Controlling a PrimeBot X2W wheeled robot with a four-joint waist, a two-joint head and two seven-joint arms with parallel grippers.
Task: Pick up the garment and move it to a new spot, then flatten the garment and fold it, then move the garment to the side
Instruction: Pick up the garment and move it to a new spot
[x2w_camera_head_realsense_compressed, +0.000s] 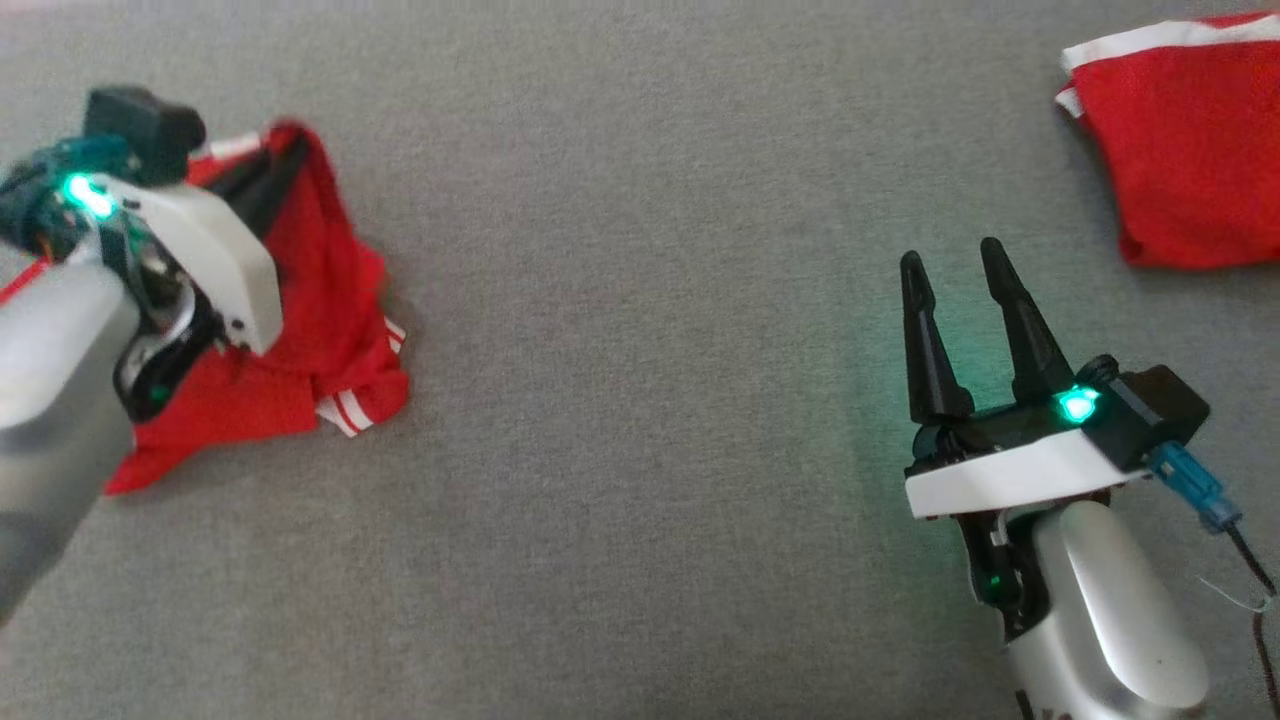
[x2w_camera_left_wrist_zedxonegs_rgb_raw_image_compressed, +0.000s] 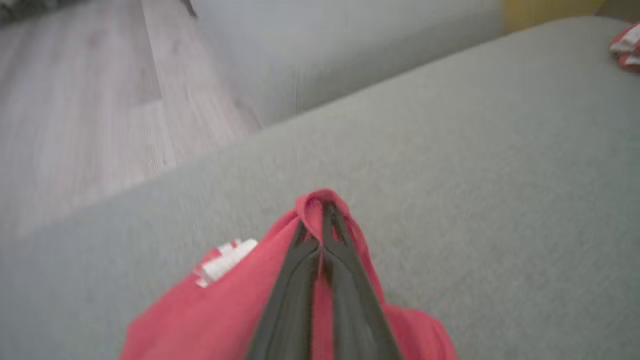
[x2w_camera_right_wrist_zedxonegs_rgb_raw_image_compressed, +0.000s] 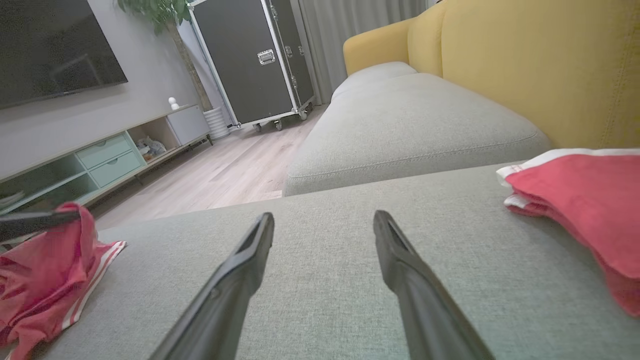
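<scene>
The garment (x2w_camera_head_realsense_compressed: 330, 300) is a crumpled red piece with white stripes, lying at the left of the grey cushion (x2w_camera_head_realsense_compressed: 640, 400). My left gripper (x2w_camera_head_realsense_compressed: 285, 155) reaches over its far edge. In the left wrist view this gripper (x2w_camera_left_wrist_zedxonegs_rgb_raw_image_compressed: 324, 210) is shut on a raised fold of the garment (x2w_camera_left_wrist_zedxonegs_rgb_raw_image_compressed: 225, 310), with red cloth pinched between the dark fingers. My right gripper (x2w_camera_head_realsense_compressed: 950, 255) stands open over bare cushion at the lower right, nothing between its fingers (x2w_camera_right_wrist_zedxonegs_rgb_raw_image_compressed: 250, 260). From the right wrist, the garment (x2w_camera_right_wrist_zedxonegs_rgb_raw_image_compressed: 45, 285) lies at the far left.
A second red garment (x2w_camera_head_realsense_compressed: 1180, 150), folded with white trim, lies at the cushion's far right corner (x2w_camera_right_wrist_zedxonegs_rgb_raw_image_compressed: 585, 200). A yellow backrest (x2w_camera_right_wrist_zedxonegs_rgb_raw_image_compressed: 525, 65) rises behind it. The cushion's left edge drops to wooden floor (x2w_camera_left_wrist_zedxonegs_rgb_raw_image_compressed: 75, 110). A TV stand (x2w_camera_right_wrist_zedxonegs_rgb_raw_image_compressed: 105, 155) and black case (x2w_camera_right_wrist_zedxonegs_rgb_raw_image_compressed: 250, 55) stand beyond.
</scene>
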